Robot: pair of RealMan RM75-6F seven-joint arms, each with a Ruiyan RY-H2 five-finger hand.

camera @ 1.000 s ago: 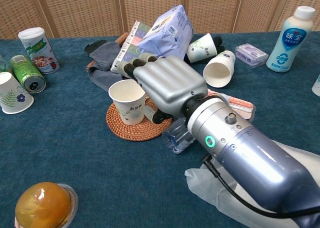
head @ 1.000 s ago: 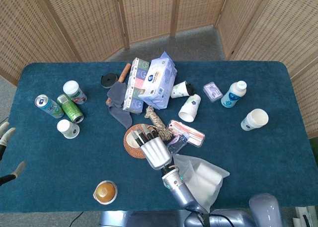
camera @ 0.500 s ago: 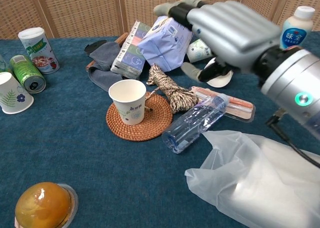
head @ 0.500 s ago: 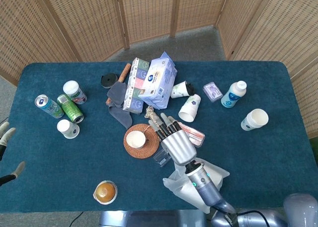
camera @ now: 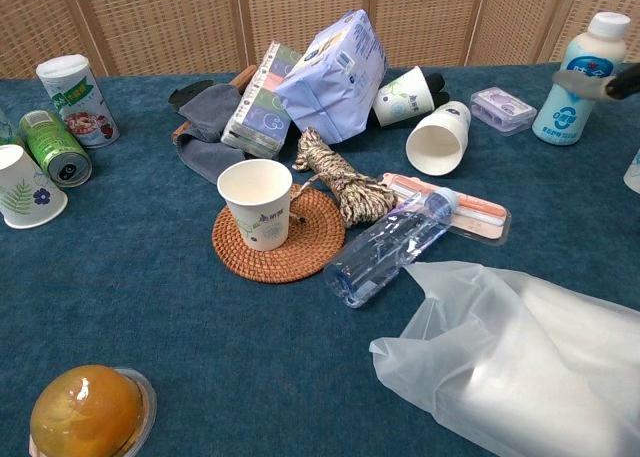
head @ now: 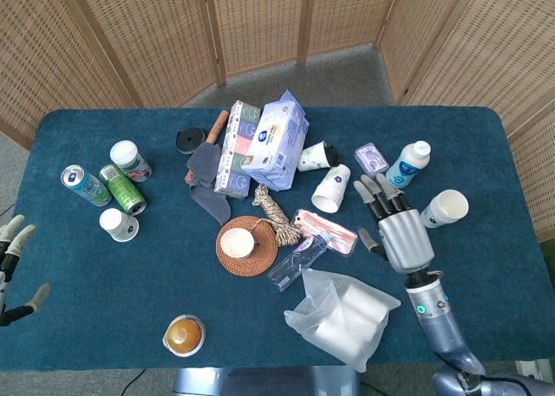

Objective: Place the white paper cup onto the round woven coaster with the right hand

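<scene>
The white paper cup [head: 237, 242] stands upright on the round woven coaster [head: 253, 259], a little left of its middle. The chest view shows the same cup [camera: 256, 203] on the coaster [camera: 300, 252] with nothing touching it. My right hand [head: 396, 229] hovers well to the right of the coaster, fingers spread and holding nothing. In the chest view only a blurred bit of it [camera: 600, 82] shows at the top right edge. My left hand [head: 12, 266] shows at the far left edge of the table, fingers apart and empty.
A rope coil [head: 275, 212], a clear plastic bottle [head: 297, 256] and a toothbrush pack [head: 325, 230] lie right of the coaster. A plastic bag [head: 342, 314] lies near the front. Another cup [head: 444, 208] and a milk bottle [head: 408, 164] stand beside the right hand. Cans [head: 121, 188] stand far left.
The right hand let go of the cup, lifted and drew away to the right. The cup stays upright on the coaster.
</scene>
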